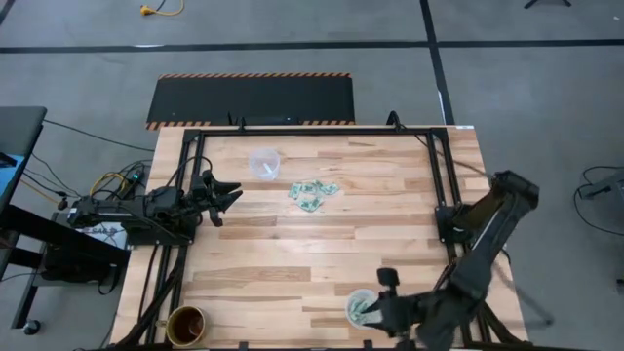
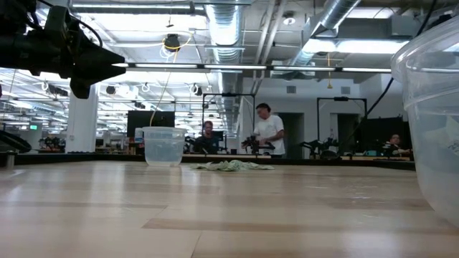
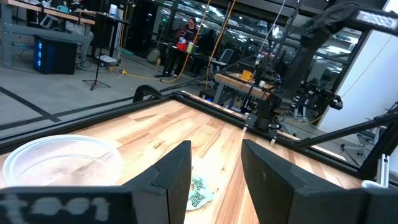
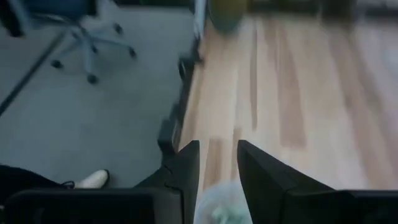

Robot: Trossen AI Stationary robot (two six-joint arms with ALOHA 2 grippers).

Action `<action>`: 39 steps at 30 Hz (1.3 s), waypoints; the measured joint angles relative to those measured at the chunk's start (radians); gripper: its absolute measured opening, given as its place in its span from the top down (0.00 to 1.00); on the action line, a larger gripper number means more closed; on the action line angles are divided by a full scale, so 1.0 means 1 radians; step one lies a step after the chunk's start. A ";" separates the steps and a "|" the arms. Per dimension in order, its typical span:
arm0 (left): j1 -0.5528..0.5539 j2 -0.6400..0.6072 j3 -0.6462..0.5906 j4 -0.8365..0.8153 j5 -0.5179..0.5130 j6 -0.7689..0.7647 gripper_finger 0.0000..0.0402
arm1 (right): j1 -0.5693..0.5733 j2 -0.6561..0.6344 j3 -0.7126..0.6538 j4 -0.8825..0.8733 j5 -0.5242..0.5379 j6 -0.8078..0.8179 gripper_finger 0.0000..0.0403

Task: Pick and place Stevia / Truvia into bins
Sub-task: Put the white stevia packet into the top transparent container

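Fingers of the right gripper (image 1: 382, 292) stand parted just beside the near cup (image 1: 360, 307), which holds packets. Left gripper (image 1: 226, 196), parted, waits near the loose packets (image 1: 313, 192) mid-table (image 1: 292, 253), beside the far cup (image 1: 264, 162).

The table (image 1: 322, 244) is lit evenly from overhead, and only faint, soft shadows are cast on the wood. In the low view, rows of bright ceiling lights (image 2: 215, 66) are seen, with glare washed across the upper right. The nearest cup (image 2: 434, 115) at that view's right edge is rendered large and out of focus. The right wrist view is heavily blurred and dim; the left wrist view is sharper.
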 joint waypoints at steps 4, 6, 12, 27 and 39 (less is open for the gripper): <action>0.000 0.000 0.000 0.000 0.000 0.000 0.68 | -0.042 -0.139 0.000 0.017 0.006 -0.229 0.75; 0.000 0.000 0.000 0.000 0.000 0.000 0.68 | -0.076 -0.214 -0.020 0.018 0.020 -0.350 0.75; 0.000 0.000 0.000 0.000 0.000 0.000 0.68 | -0.260 -0.493 -0.219 0.025 -0.023 -0.456 0.75; 0.000 0.000 0.000 0.000 0.000 0.000 0.68 | -0.470 -1.133 -0.959 0.486 -0.210 -0.546 0.75; 0.000 0.000 0.000 0.000 0.000 0.000 0.68 | -0.565 -1.397 -1.172 0.478 -0.350 -0.526 0.75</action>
